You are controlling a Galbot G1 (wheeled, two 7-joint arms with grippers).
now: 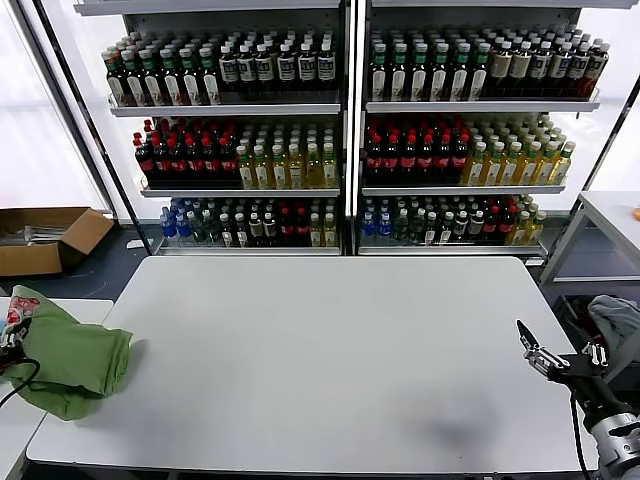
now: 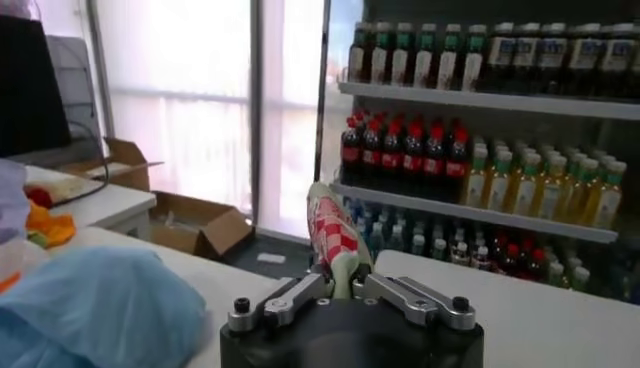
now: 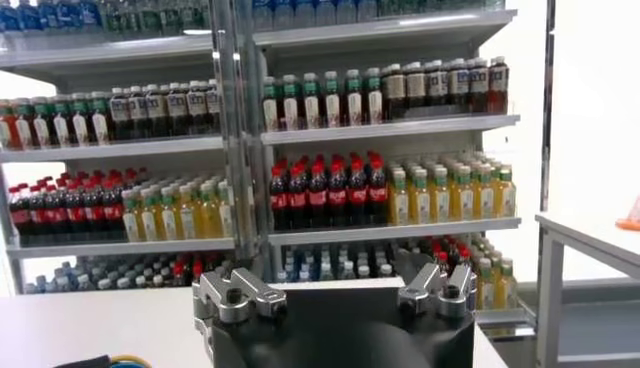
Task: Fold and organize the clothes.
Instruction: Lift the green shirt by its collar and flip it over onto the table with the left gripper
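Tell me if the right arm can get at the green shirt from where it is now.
Probably not: the right gripper waits open at the table's right edge, while the green shirt hangs in the left gripper beyond the opposite edge.

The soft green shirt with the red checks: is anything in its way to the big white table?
No. The left gripper is shut on the light green shirt at the white table's left edge; nothing visible blocks it.
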